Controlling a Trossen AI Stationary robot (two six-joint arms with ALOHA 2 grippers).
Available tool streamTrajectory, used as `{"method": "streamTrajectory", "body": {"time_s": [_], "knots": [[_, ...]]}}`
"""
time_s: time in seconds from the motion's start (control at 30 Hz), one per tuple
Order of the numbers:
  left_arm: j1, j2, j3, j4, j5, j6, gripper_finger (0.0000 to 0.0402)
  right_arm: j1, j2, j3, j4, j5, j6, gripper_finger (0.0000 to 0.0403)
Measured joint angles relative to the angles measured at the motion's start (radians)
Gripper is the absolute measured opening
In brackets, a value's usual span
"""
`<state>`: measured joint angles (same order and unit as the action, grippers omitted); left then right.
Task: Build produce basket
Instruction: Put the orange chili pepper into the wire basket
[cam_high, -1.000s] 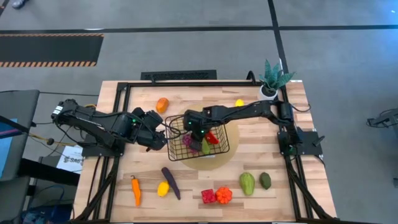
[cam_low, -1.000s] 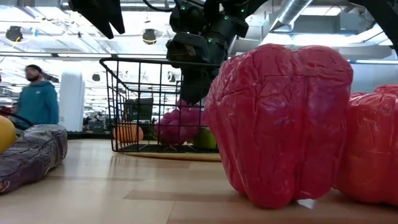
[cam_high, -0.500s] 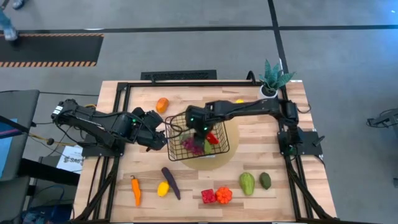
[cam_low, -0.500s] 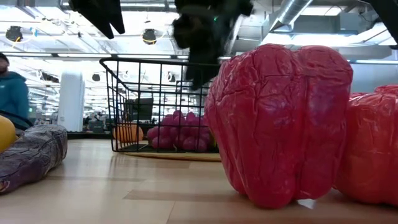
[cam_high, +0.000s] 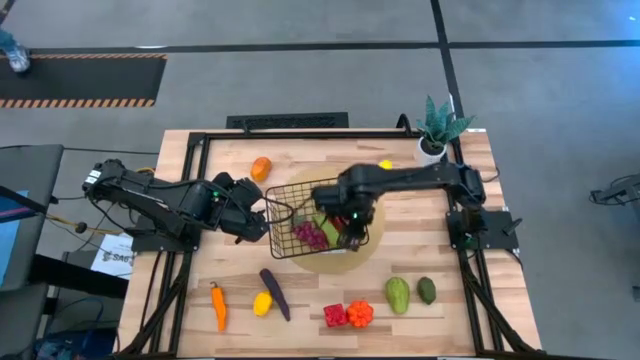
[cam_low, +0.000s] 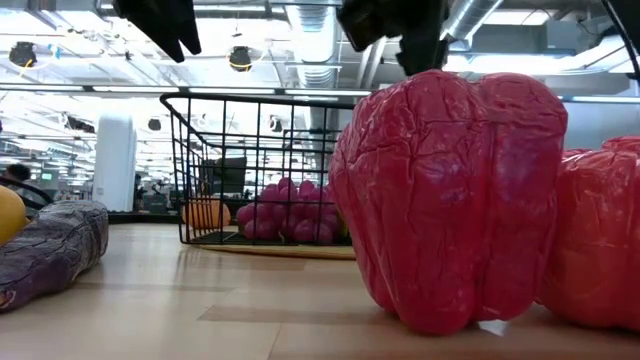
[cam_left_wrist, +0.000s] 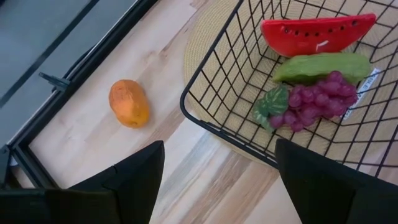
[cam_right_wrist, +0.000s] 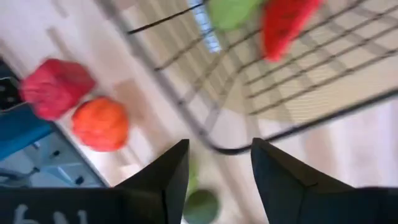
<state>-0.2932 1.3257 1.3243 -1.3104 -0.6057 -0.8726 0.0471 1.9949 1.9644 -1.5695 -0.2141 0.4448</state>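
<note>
The light wooden table (cam_high: 420, 270) carries a round tan woven mat (cam_high: 352, 262) near its middle, and on the mat stands the black wire-grid basket (cam_high: 280, 200), already holding a purple grape bunch (cam_high: 312, 234), a green cucumber (cam_left_wrist: 320, 66) and a red watermelon slice (cam_left_wrist: 318, 33). Two dark arms reach in from the table's side edges. The right gripper (cam_high: 352, 238) hangs over the basket's front right corner with its jaws apart and nothing between them, empty, looking past the rim toward the front edge. The left gripper (cam_high: 262, 213) waits just outside the basket's left side, jaws spread wide and empty. The next pick likely lies along the front edge: a red bell pepper (cam_high: 334, 315) and an orange bell pepper (cam_high: 360, 313) sit touching, directly forward of the right gripper, which is the nearer arm, with open table between. A purple eggplant (cam_high: 274, 294), lying slantwise, a yellow lemon (cam_high: 262, 303) and an orange carrot (cam_high: 218, 306) sit toward the front left corner, closer to the left arm.
</note>
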Motion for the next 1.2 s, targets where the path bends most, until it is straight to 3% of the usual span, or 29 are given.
{"method": "streamTrajectory", "body": {"time_s": [0.3, 0.6, 0.73, 0.83, 1.2], "knots": [[0.0, 0.0, 0.0, -0.006, 0.033, 0.053, 0.0293, 0.105, -0.071, -0.006, -0.001, 0.078, 0.202, 0.0182], [0.0, 0.0, 0.0, -0.017, 0.034, 0.051, 0.0293, 0.063, -0.288, -0.004, -0.001, 0.306, 0.307, 0.0176], [0.001, 0.0, 0.0, -0.018, 0.031, -0.008, 0.0293, 0.022, -0.366, -0.004, -0.002, 0.354, 0.306, 0.0176], [-0.004, 0.0, 0.0, -0.017, 0.083, -0.027, 0.0293, -0.004, -0.417, -0.005, -0.001, 0.355, 0.264, 0.0176], [-0.165, 0.003, 0.0, 0.193, 0.297, 0.154, 0.0293, -0.102, -0.566, -0.005, -0.002, 0.356, 0.119, 0.0171]]}}
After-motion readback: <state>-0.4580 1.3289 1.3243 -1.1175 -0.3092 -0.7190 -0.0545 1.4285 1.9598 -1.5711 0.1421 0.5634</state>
